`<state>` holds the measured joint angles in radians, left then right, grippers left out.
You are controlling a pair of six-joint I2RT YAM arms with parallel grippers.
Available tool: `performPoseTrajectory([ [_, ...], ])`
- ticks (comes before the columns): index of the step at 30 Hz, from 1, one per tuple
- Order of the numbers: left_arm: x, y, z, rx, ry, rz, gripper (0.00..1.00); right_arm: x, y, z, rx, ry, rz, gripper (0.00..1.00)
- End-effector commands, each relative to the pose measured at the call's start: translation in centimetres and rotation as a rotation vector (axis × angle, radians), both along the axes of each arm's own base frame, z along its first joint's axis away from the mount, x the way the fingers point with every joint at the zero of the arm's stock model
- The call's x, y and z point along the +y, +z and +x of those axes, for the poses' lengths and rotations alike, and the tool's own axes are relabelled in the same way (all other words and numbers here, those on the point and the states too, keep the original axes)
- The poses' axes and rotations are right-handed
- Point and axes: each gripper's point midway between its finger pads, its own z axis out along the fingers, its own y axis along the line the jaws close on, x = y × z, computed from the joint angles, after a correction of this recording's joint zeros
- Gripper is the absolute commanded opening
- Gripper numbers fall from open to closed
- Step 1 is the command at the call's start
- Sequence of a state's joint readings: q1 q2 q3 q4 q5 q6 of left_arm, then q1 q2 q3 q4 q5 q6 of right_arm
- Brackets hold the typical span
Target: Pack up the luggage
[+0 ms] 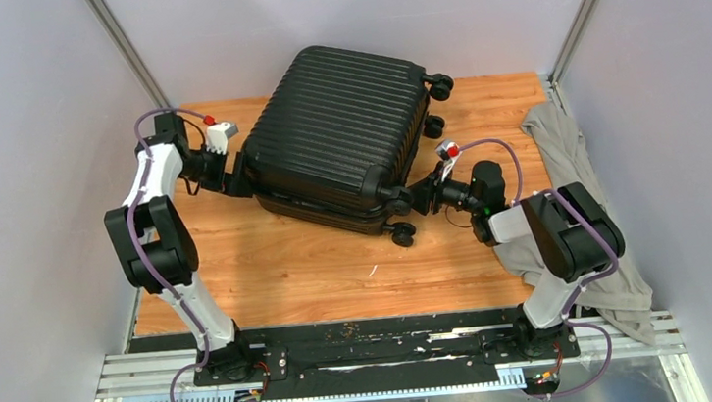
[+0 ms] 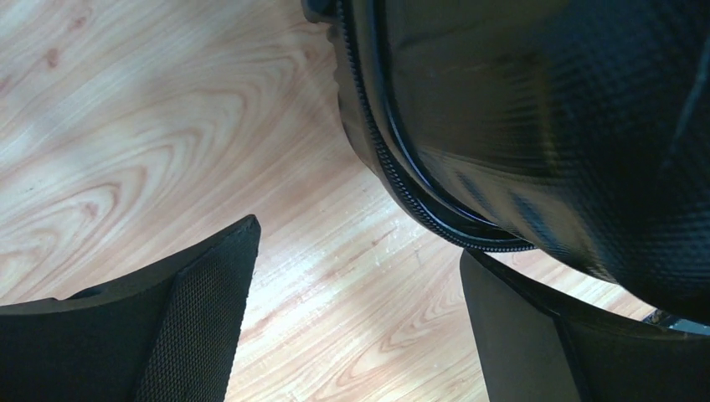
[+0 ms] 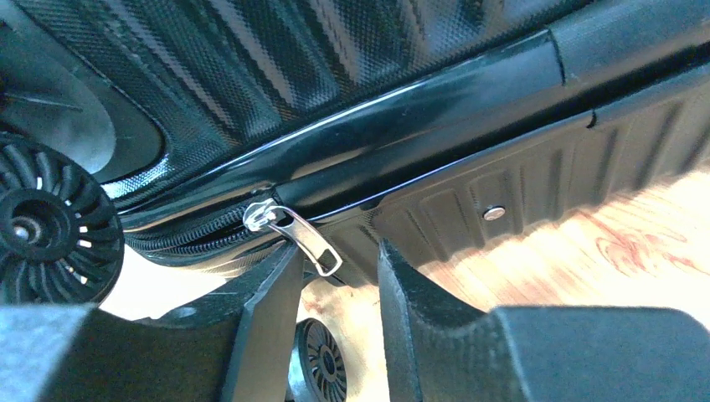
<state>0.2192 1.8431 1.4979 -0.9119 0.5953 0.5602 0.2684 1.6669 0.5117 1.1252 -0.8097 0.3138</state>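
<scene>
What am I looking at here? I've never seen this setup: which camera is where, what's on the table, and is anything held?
Two robot arms are bolted at the near edge of a wooden table, each ending in a two-finger claw. The wide picture comes from a fixed camera above and behind them. The other two come from cameras on the wrists, showing each arm's own fingers up close. On the table lies the luggage, a black ribbed suitcase with its halves folded together; a grey cloth is draped at the right edge. The left gripper stands wide open by one suitcase corner and holds nothing. The right gripper is at the wheel end, its fingers either side of the silver zipper pull with a gap showing, so not clamped yet.
</scene>
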Motion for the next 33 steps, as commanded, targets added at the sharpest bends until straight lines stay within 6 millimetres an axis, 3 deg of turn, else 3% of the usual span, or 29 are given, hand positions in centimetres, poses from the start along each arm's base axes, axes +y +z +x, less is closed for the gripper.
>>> performPoseTrajectory([
  [1,0.7,0.5,2.5,-0.035,0.054,-0.039,0.92,0.9,3.0,0.3,-0.158,0.042,0.048,0.4],
  [7,2.7,-0.2,4.9,-0.04,0.174,-0.061,0.84,1.0,3.0,0.4,-0.16,0.041,0.054,0.26],
  [14,2.0,-1.0,6.0,-0.024,0.224,-0.129,0.79,0.9,3.5,0.1,-0.167,0.037,0.08,0.0],
  [23,1.5,-1.0,5.9,-0.026,0.223,-0.153,0.74,0.6,3.7,-1.2,-0.183,0.001,0.061,0.0],
  [28,1.2,-1.1,5.9,-0.022,0.231,-0.176,0.7,-0.3,3.8,-0.9,-0.192,-0.079,0.03,0.0],
  [33,0.1,-1.6,5.5,-0.002,0.227,-0.207,0.61,1.1,3.2,-2.8,-0.188,-0.065,-0.018,0.0],
])
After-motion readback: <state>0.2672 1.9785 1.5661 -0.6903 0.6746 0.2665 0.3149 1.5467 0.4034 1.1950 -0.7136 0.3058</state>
